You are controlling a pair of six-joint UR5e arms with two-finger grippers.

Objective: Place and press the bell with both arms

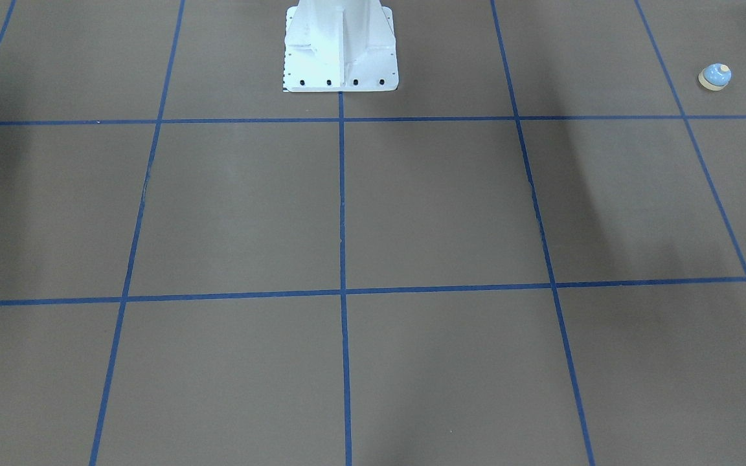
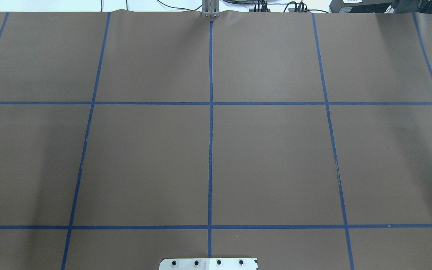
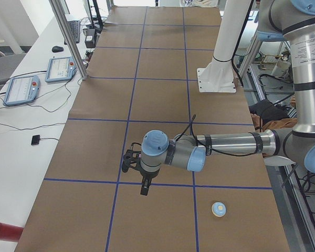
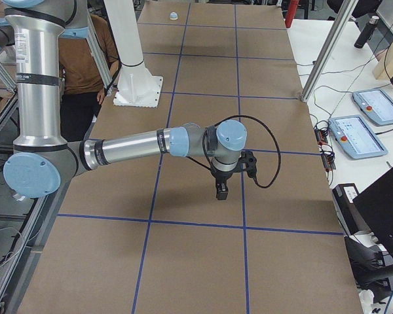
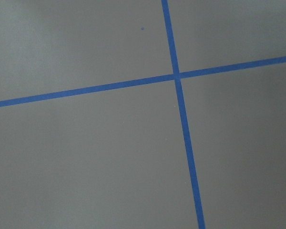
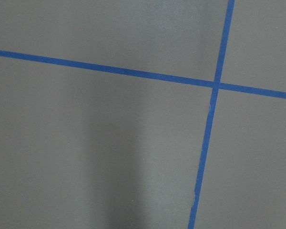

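The bell (image 1: 715, 77), near the surface's (image 1: 438, 207) left end, should be straddled squarely. The states of the left pincer (image 3: 144, 188) and right pincer (image 4: 221, 190) cannot be told.

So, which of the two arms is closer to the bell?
The left arm: the bell sits on its end of the table, far from the right arm.

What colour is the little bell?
Light blue bell with cream base and button; front-facing view shows it best.

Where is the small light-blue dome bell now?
The light-blue dome bell stands at the left end of the brown table, upper right in the front-facing view, clear of the left gripper.
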